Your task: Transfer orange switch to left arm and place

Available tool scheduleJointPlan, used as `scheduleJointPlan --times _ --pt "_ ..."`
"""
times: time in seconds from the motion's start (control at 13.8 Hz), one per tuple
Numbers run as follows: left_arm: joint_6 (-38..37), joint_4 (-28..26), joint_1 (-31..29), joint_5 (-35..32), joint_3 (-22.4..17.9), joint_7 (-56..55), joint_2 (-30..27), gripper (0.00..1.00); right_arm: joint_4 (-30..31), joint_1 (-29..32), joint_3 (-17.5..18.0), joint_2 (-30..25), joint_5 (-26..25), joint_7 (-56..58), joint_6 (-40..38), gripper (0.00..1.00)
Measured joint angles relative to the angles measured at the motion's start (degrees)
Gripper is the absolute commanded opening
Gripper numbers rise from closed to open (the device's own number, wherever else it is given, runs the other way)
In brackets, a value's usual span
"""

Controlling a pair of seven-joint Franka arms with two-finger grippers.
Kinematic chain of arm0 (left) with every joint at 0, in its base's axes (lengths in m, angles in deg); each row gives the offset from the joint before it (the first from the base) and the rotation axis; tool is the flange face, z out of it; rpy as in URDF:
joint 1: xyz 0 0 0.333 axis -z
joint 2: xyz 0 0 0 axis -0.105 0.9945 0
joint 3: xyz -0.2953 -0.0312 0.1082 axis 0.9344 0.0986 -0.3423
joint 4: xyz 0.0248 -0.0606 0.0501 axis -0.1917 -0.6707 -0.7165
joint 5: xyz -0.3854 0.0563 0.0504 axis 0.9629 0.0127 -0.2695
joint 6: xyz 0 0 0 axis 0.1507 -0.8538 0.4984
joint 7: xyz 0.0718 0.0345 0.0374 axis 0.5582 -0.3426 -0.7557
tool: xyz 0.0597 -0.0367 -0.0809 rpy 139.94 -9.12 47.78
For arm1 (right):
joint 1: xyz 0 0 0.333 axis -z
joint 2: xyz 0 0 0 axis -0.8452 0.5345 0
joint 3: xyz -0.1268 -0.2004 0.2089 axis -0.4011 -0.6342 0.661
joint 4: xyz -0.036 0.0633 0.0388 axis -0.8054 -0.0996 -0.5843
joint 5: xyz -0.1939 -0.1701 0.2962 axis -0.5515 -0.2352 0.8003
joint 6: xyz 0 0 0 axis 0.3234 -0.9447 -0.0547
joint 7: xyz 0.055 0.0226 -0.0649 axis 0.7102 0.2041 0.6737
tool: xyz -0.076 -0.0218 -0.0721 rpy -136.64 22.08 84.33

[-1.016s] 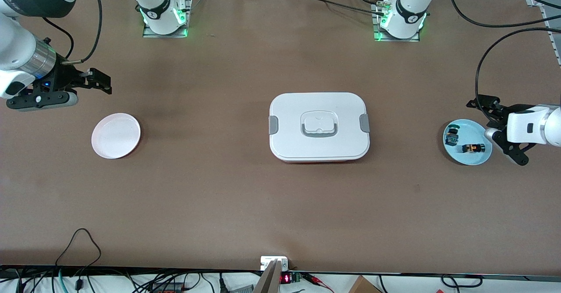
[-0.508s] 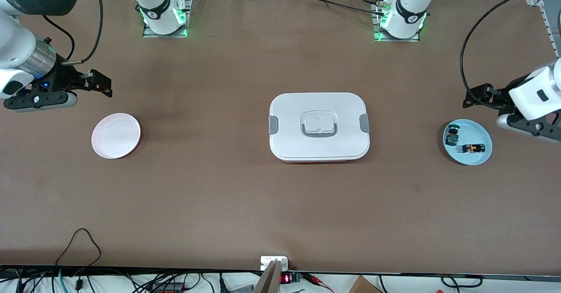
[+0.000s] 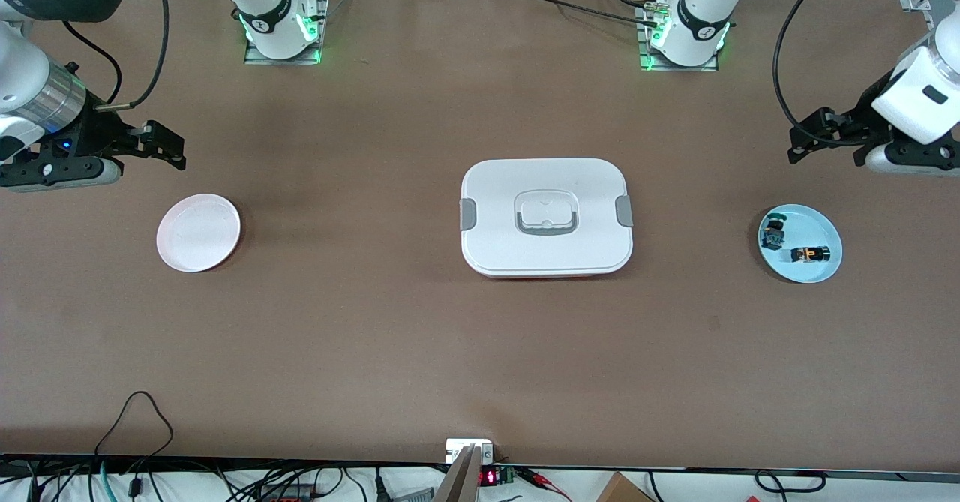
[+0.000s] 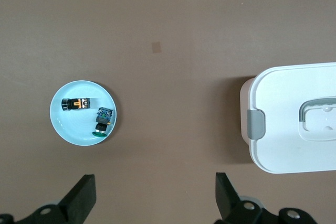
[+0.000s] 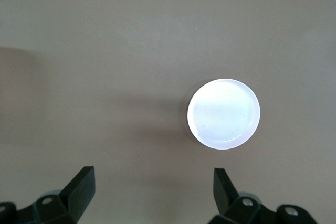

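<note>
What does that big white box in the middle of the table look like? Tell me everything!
The box is a large white rounded rectangle that looks like plastic. Its lid is shut, with a grey clip at each short end and a grey-edged handle folded flat in the middle. A thin reddish base shows under its near edge. It sits flat on the brown table, touching nothing else.

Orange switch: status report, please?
Left gripper and right gripper open, raised. Tiny black orange-banded switch lies in pale blue round plate. Large white box mid-table, between plates.

Three views: one high overview, two wrist cameras aimed downward.
The whole table [image 3: 480, 352] is seen from across; the box [image 3: 546, 217] and blue plate [image 4: 63, 124] are shared with the left wrist view, the white plate [image 5: 223, 114] with the right.
</note>
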State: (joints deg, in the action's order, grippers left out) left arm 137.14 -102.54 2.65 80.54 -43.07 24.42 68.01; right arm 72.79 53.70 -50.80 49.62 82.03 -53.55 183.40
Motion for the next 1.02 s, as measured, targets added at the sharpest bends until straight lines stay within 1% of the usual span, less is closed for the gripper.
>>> scheduleJointPlan --times 0.22,0.36,1.02 --pt "-0.1 -1.4 2.8 0.0 -2.8 -0.1 -0.8 1.00 -0.2 0.1 -0.3 0.7 0.0 -0.1 0.0 1.00" --pt "-0.1 -1.8 3.4 0.0 -4.3 -0.1 -0.8 1.00 -0.3 0.1 -0.3 1.0 0.0 -0.1 0.0 1.00" --pt "0.0 -1.8 3.5 0.0 -4.8 -0.1 -0.3 1.00 -0.5 0.0 -0.2 1.0 0.0 -0.1 -0.1 1.00"
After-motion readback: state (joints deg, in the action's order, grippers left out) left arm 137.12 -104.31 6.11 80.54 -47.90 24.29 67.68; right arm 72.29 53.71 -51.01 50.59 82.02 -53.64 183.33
